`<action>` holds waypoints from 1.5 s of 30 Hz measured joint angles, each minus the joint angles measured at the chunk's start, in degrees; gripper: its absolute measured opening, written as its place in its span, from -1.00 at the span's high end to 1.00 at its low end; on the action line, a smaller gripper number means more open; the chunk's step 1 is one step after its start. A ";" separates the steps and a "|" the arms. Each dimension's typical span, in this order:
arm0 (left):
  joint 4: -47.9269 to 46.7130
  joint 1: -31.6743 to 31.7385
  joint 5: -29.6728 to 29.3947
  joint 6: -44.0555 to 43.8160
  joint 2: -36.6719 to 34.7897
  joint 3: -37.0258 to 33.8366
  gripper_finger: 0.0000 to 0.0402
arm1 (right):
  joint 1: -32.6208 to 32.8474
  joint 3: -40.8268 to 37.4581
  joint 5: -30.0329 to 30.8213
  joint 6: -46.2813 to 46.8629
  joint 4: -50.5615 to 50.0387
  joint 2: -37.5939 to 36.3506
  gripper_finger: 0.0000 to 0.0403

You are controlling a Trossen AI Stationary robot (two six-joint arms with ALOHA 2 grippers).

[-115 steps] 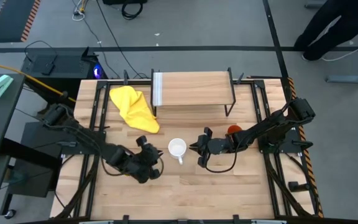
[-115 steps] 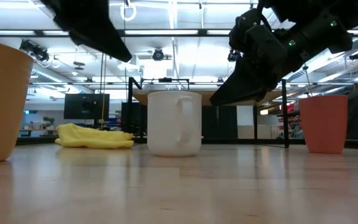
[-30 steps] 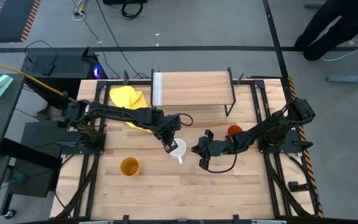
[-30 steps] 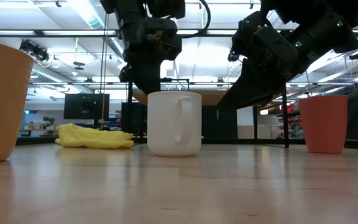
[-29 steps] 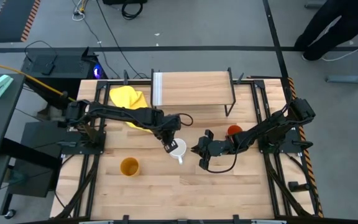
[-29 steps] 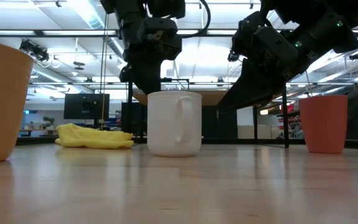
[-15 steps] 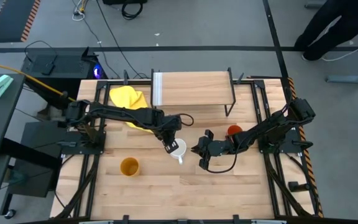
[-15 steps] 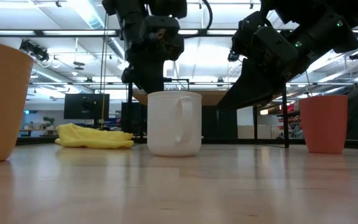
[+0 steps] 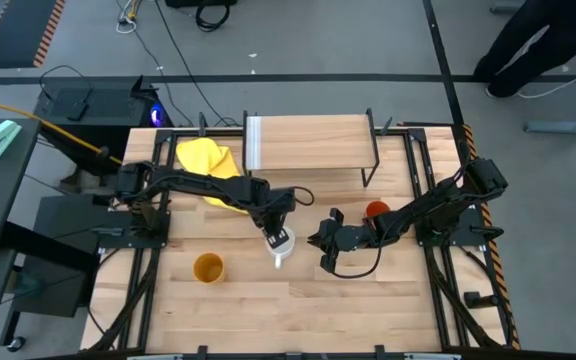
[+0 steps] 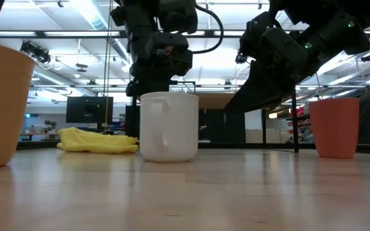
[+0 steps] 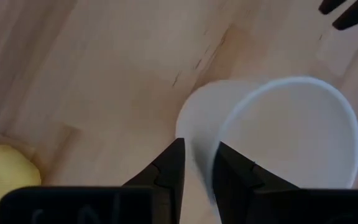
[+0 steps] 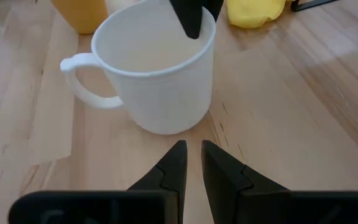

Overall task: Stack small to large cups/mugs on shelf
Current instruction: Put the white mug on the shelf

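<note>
Where the wooden tabletop (image 9: 298, 300) is viewed from above, the white ceramic mug with a handle (image 9: 281, 243) stands upright near its centre, handle toward 7 o'clock. The left gripper (image 9: 275, 232) sits at the mug's rim, fingers narrowly parted with one inside and one outside the wall (image 11: 194, 163). The right gripper (image 9: 320, 242) hovers at 3 o'clock of the mug, just beside it, fingers nearly closed and holding nothing. The orange-red cup (image 9: 375, 210) stands farther out at 3 o'clock. The yellow-orange cup (image 9: 207, 267) stands at 8 o'clock. The low light-wood shelf on black metal legs (image 9: 313, 143) lies at 12 o'clock, and the crumpled yellow cloth (image 9: 206, 160) at 10 o'clock.
</note>
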 joint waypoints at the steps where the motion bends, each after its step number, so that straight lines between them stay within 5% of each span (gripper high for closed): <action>1: -0.08 0.01 -0.01 0.00 -0.08 -0.02 0.62 | 0.00 0.00 0.00 0.00 0.00 0.00 0.71; 19: -7.15 -0.30 -1.24 1.85 -0.16 6.93 0.76 | 0.00 0.00 -0.02 -0.02 -0.06 -0.02 0.71; 45: -7.50 -0.56 -1.67 4.06 0.48 6.93 0.53 | 0.00 0.00 -0.02 -0.02 -0.07 -0.02 0.71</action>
